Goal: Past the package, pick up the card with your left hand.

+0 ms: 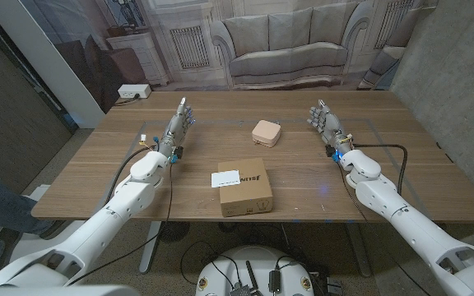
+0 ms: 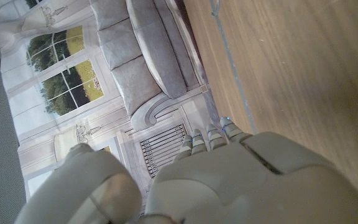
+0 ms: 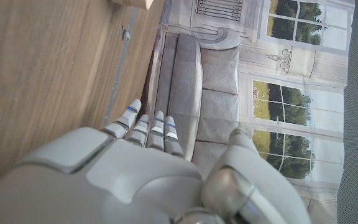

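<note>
The card (image 1: 225,178) lies on the package (image 1: 244,187), near the open, empty left hand (image 1: 180,122).

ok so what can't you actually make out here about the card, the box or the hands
- Card, head view: too small to read its print.
- Left hand, left wrist view: palm hidden behind its own back.
- Right hand, right wrist view: likewise.
</note>
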`<action>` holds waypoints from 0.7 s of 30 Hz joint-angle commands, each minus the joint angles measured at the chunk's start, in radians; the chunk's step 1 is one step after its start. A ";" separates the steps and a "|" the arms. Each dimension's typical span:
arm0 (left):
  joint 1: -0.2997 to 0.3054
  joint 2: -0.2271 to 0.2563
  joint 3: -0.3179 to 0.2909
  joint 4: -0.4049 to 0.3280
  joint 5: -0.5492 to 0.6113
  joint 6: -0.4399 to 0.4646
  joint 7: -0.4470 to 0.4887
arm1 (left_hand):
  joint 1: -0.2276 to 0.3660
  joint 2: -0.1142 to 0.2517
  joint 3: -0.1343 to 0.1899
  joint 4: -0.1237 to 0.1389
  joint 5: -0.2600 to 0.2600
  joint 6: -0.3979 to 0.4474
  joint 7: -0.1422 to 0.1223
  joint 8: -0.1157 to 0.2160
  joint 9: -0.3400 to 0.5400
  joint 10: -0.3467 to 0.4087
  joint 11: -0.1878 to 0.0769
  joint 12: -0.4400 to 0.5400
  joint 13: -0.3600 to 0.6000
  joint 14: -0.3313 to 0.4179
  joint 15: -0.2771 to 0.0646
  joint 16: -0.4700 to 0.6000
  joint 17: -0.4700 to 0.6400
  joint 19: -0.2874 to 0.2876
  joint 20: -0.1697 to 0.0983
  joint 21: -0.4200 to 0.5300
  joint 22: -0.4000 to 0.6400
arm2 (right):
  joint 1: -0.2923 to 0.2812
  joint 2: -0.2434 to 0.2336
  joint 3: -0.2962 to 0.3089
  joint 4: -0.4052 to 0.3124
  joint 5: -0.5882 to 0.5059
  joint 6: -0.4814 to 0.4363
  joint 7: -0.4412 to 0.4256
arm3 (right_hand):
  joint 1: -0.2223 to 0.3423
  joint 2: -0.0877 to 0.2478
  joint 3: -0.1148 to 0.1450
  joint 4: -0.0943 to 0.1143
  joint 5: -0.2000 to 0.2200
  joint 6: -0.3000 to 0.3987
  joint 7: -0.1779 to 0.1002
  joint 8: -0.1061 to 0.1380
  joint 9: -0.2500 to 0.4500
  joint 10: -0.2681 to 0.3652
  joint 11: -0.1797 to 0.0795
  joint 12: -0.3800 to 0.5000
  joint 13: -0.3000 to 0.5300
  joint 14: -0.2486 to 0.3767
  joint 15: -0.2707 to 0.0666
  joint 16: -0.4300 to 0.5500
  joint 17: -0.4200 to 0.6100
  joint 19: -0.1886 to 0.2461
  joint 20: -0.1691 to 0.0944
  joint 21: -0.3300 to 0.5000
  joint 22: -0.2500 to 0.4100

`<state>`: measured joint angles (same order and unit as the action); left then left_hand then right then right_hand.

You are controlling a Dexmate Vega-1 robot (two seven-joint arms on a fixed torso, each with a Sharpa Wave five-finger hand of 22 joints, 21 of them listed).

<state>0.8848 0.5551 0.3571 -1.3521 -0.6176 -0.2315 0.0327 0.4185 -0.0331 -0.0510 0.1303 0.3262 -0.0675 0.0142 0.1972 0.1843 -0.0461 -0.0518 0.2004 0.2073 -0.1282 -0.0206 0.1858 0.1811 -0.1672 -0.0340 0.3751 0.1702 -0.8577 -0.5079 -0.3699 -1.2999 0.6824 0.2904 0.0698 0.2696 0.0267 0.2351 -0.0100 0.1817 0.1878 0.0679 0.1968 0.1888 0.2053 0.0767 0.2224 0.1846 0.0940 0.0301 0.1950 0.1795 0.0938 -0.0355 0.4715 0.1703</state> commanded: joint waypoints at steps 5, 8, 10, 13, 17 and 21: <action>0.089 0.087 -0.021 -0.234 0.033 0.084 0.101 | 0.012 0.006 -0.002 0.004 0.007 -0.005 0.000 0.006 0.005 -0.003 -0.003 0.009 -0.001 -0.005 0.000 0.008 0.004 -0.011 -0.053 0.000 0.004 | -0.021 -0.002 0.005 -0.008 0.039 0.007 0.059 | 0.006 0.002 0.006 0.001 0.007 0.008 -0.001 0.004 0.005 0.010 0.003 0.005 0.004 0.008 0.000 0.002 0.005 0.011 -0.013 0.001 0.004; 0.089 0.092 -0.021 -0.239 0.036 0.086 0.100 | 0.013 0.007 -0.002 0.003 0.008 -0.004 -0.001 0.006 0.005 -0.002 -0.004 0.009 -0.001 -0.004 0.000 0.008 0.004 -0.010 -0.052 -0.001 0.004 | -0.027 -0.009 0.005 -0.021 0.034 0.006 0.054 | 0.006 0.002 0.005 0.000 0.007 0.008 -0.001 0.004 0.005 0.011 0.005 0.005 0.004 0.009 0.000 0.002 0.005 0.012 -0.013 -0.001 0.004; 0.088 0.094 -0.022 -0.239 0.036 0.085 0.096 | 0.014 0.008 -0.002 0.003 0.008 -0.002 0.000 0.007 0.005 -0.002 -0.003 0.009 -0.002 -0.003 0.000 0.008 0.004 -0.010 -0.052 -0.001 0.004 | -0.033 -0.012 0.007 -0.031 0.034 0.004 0.049 | 0.006 0.002 0.005 0.000 0.007 0.008 -0.001 0.003 0.005 0.011 0.004 0.005 0.004 0.009 -0.001 0.002 0.004 0.012 -0.013 -0.002 0.004; 0.090 0.094 -0.022 -0.242 0.039 0.080 0.097 | 0.015 0.010 -0.002 0.003 0.009 0.000 0.001 0.007 0.005 0.001 -0.004 0.010 -0.002 -0.002 -0.001 0.008 0.004 -0.008 -0.052 -0.003 0.004 | -0.043 -0.016 0.010 -0.044 0.036 0.003 0.041 | 0.006 0.002 0.005 0.000 0.007 0.008 -0.001 0.003 0.005 0.011 0.005 0.005 0.004 0.009 0.000 0.002 0.004 0.013 -0.013 -0.003 0.004; 0.101 0.095 -0.026 -0.251 0.044 0.068 0.103 | 0.016 0.012 -0.002 0.002 0.010 0.001 0.000 0.007 0.005 0.001 -0.003 0.010 -0.003 -0.001 -0.001 0.009 0.004 -0.007 -0.052 -0.004 0.005 | -0.053 -0.020 0.016 -0.054 0.041 0.004 0.039 | 0.006 0.003 0.005 -0.001 0.007 0.008 0.000 0.003 0.005 0.012 0.005 0.005 0.004 0.009 0.000 0.001 0.004 0.014 -0.012 -0.005 0.004; 0.115 0.102 -0.032 -0.265 0.051 0.057 0.109 | 0.019 0.014 -0.002 0.001 0.011 0.004 -0.001 0.008 0.005 0.004 0.000 0.011 -0.004 0.004 0.000 0.010 0.003 -0.005 -0.051 -0.005 0.005 | -0.060 -0.027 0.020 -0.059 0.043 0.009 0.043 | 0.006 0.003 0.005 -0.002 0.007 0.008 0.000 0.003 0.005 0.013 0.006 0.005 0.004 0.009 0.000 0.001 0.004 0.014 -0.012 -0.007 0.004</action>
<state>0.9730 0.6425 0.3355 -1.5794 -0.5810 -0.1586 0.1265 0.4348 -0.0287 -0.0510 0.1301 0.3288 -0.0674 0.0142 0.1971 0.1841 -0.0460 -0.0517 0.2065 0.2045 -0.1281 -0.0206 0.1858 0.1813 -0.1671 -0.0340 0.3751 0.1700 -0.8959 -0.5217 -0.3603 -1.3349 0.7175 0.2952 0.1155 0.2708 0.0279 0.2351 -0.0100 0.1817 0.1877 0.0679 0.1968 0.1886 0.2106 0.0821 0.2223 0.1846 0.0939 0.0301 0.1951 0.1793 0.0990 -0.0408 0.4654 0.1702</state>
